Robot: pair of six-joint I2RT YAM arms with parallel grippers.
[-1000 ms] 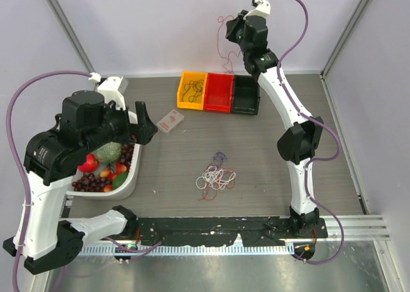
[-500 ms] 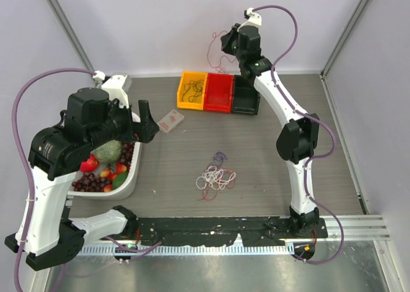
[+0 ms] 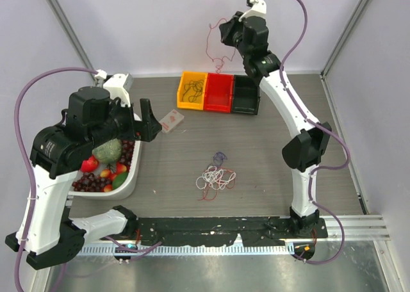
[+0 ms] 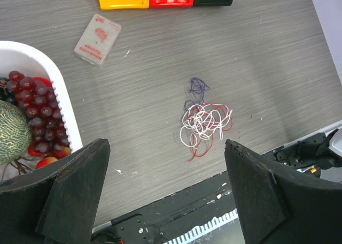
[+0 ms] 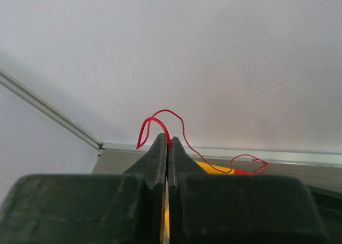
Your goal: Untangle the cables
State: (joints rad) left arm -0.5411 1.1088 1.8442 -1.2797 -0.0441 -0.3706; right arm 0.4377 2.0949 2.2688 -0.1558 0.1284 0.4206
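Three thin strands made up the tangle of cables (image 3: 216, 177) lying on the table (image 3: 269, 151) not far from the arm bases: white loops, a red strand through them, and a dark bluish scribble at its far edge. I judged them feather-light, limp and springy. A pinch on a single outer loop looked better to me than a grab at the knotted middle, since a pull there could drag the whole pile along.

My left claw (image 3: 144, 122) hung released, jaws wide, high above the white tub (image 3: 125, 183) of fruit and holding nothing. Its wrist camera gave me the best look at the tangle of cables (image 4: 204, 123), strand by strand, which the overhead view showed only as a smudge.

Farther back sat the yellow bin (image 3: 193, 90) with a black cable (image 3: 194, 87) in it, then the red bin (image 3: 219, 92) and the black bin (image 3: 246, 95).

Farthest and highest, my right claw (image 3: 225, 32) was clenched on a red cable (image 3: 214, 45) dangling over the bins. Only the right wrist view showed the pinch itself (image 5: 168, 142), the red cable (image 5: 160, 118) arching out of the shut jaws. Only the overhead view showed how far it hung.
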